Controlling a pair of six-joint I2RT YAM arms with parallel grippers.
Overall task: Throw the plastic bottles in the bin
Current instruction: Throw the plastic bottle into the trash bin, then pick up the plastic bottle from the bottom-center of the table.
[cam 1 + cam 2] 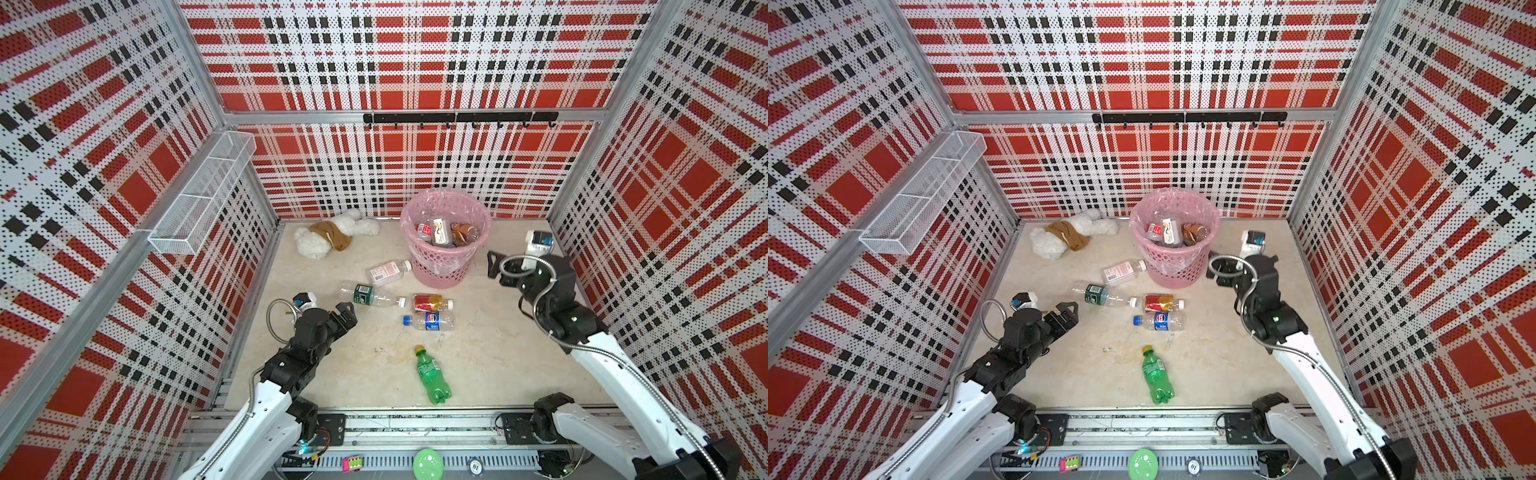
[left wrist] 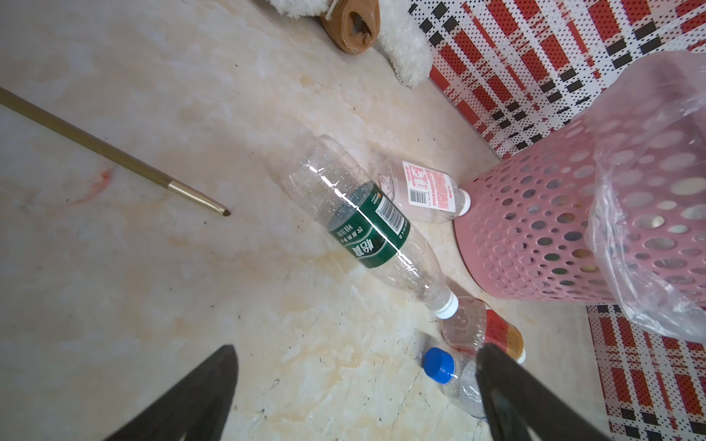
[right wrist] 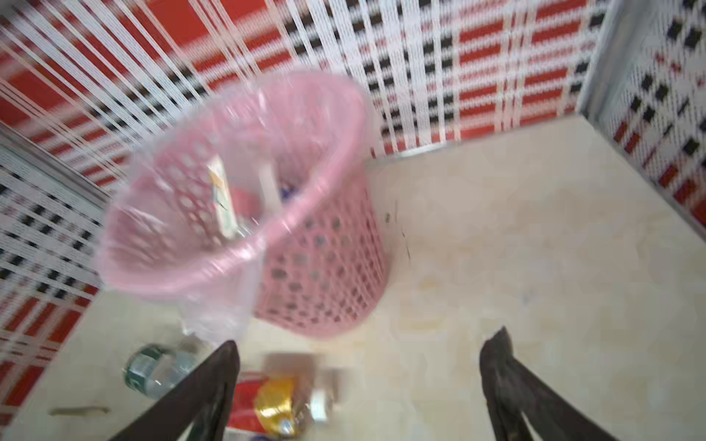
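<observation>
Nearest the front edge of the table [image 1: 365, 382]: green bottle [image 1: 432, 376], lying flat, yellow cap toward the far edge, no arm close to it.

Next back, near the left edge: left pincer [image 1: 347, 312], low over the table, jaws spread wide, holding nothing, touching nothing. Left wrist view agrees, with the left finger over bare table.

Key relation: green-label bottle [image 1: 371, 295] lies just ahead of that pincer, toward the table's middle. Its long axis runs roughly left edge to right edge, white cap toward the right edge. The left arm is clearly nearer than the right. My guess is this one gets grabbed next, jaws set across the labelled body.

Middle of the table: blue-capped bottle [image 1: 429, 321] and red-label bottle [image 1: 432, 302], side by side, both flat along that same left-right line. Slightly farther is the pink-label bottle [image 1: 389, 272], cap almost against the bin's foot.

Right pincer [image 1: 496, 266] is just beside the bin [image 1: 442, 266] on its right-edge side, fully open and empty. Its wrist view is blurred but shows the gap clear.

The bin stands near the far edge, several bottles [image 1: 440, 232] already inside. Plush toy [image 1: 332, 237] at the far edge, not part of the job.
</observation>
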